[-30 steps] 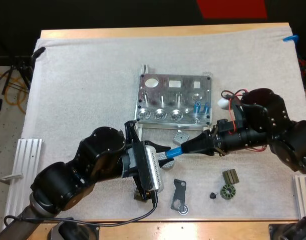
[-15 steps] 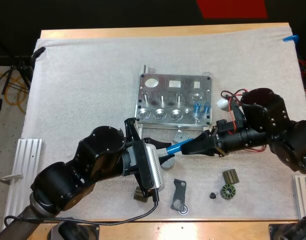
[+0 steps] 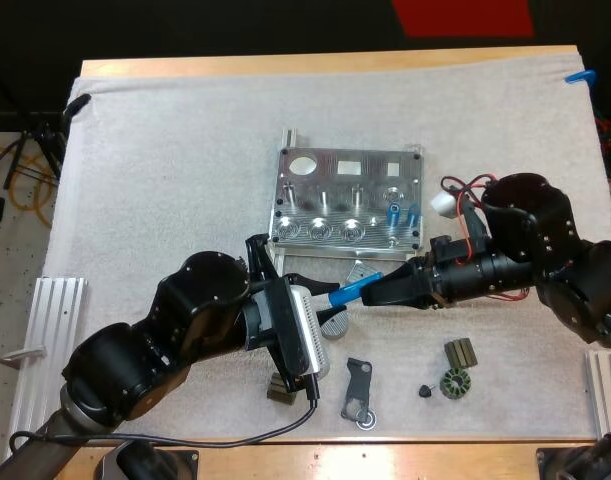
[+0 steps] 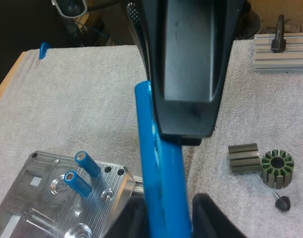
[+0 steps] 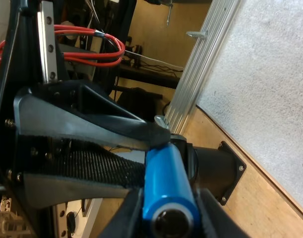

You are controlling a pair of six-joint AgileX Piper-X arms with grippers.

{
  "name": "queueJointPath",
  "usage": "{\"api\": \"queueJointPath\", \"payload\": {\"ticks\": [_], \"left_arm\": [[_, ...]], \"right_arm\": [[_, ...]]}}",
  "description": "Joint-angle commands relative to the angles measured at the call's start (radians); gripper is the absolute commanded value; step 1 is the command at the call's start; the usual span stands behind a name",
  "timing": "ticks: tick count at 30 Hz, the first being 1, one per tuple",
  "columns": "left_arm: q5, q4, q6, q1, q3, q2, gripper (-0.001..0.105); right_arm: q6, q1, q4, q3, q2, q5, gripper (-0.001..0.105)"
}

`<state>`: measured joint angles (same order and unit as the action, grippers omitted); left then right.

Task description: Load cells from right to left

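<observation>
Left fingers [image 4: 213, 220] and right fingers [image 5: 213, 223] both grip one blue cylinder [image 3: 349, 291]

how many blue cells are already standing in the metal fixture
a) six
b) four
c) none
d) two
d: two blue cells stand side by side at the right end of the metal fixture, while a third blue cell is gripped off it.
</observation>
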<state>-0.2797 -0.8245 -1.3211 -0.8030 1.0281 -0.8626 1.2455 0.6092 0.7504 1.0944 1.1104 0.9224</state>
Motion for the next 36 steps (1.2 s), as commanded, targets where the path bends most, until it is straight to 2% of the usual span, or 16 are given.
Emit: {"api": "queueJointPath", "payload": {"ticks": [1, 7, 20, 26, 28, 31, 33, 34, 36], "left_arm": [[0.009, 0.015, 0.004, -0.002, 0.005, 0.006, 0.000], [0.015, 0.015, 0.001, -0.002, 0.005, 0.006, 0.000], [0.015, 0.015, -0.005, -0.002, 0.005, 0.006, 0.000], [0.015, 0.015, -0.005, -0.002, 0.005, 0.006, 0.000], [0.015, 0.015, -0.009, -0.002, 0.005, 0.006, 0.004], [0.015, 0.015, -0.041, -0.002, 0.005, 0.006, 0.017], [0.015, 0.015, -0.058, -0.002, 0.005, 0.006, 0.039], [0.015, 0.015, -0.065, -0.002, 0.005, 0.006, 0.043], [0.015, 0.015, -0.099, -0.002, 0.005, 0.008, 0.069]], "right_arm": [[0.008, 0.001, -0.015, 0.005, -0.002, 0.021, 0.000], [0.026, 0.001, -0.015, 0.005, -0.002, 0.023, 0.000], [0.151, 0.001, 0.047, 0.005, -0.002, -0.029, 0.000], [0.151, 0.001, 0.036, 0.005, -0.002, -0.036, 0.000], [0.155, 0.001, 0.036, 0.005, -0.002, -0.044, 0.000], [0.174, 0.001, 0.039, 0.005, -0.002, -0.043, 0.000], [0.186, 0.001, 0.039, 0.005, -0.002, -0.049, 0.000], [0.191, 0.001, 0.039, 0.005, -0.002, -0.050, 0.000], [0.195, 0.001, 0.039, 0.005, -0.002, -0.062, 0.000]]}}
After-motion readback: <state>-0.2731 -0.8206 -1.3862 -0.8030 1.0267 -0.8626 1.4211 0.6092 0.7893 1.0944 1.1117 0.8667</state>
